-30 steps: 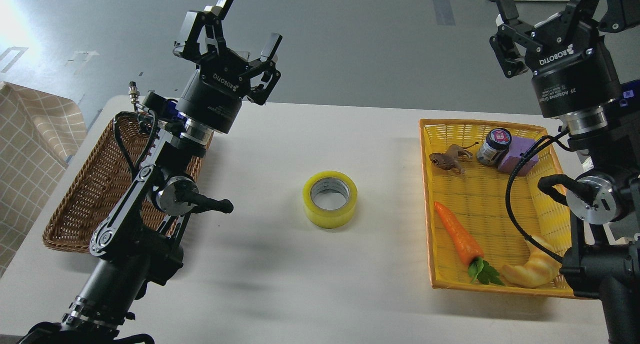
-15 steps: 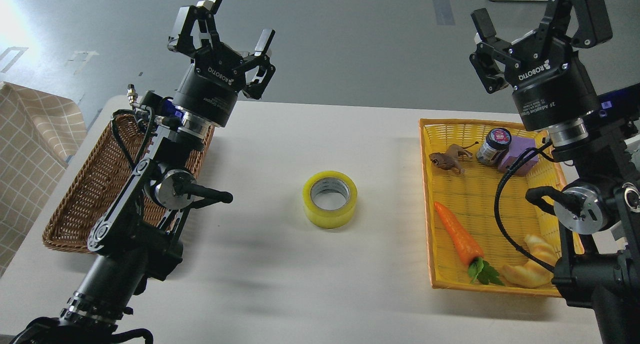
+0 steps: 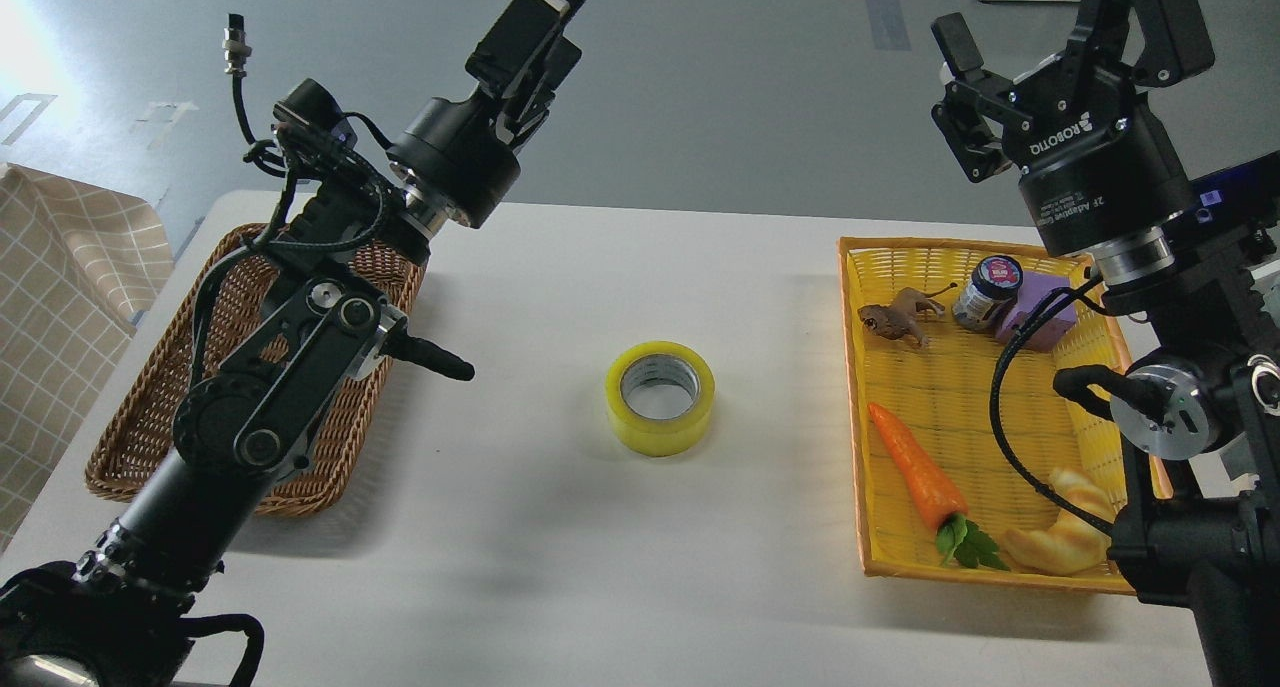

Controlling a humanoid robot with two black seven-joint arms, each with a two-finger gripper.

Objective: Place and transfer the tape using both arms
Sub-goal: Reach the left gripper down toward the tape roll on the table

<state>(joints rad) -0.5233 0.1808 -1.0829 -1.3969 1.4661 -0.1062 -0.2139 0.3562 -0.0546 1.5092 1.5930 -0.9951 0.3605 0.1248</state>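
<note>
White table (image 3: 560, 587) on grey floor (image 3: 720, 87), checked beige cloth (image 3: 60, 297) at left, bright glare top-left.

- The tape (image 3: 660, 398) is translucent yellow, with a grey-white core.
- The table (image 3: 600, 567) is plain off-white.
- The left basket (image 3: 150, 417) is brown woven wicker.
- The right basket (image 3: 960, 397) is bright yellow with an orange rim.
- The carrot (image 3: 915, 467) is orange with green leaves.
- The block (image 3: 1035, 317) is purple.
- The cloth (image 3: 60, 297) is beige with a white grid.
- Both arms are black with silver caps.
</note>
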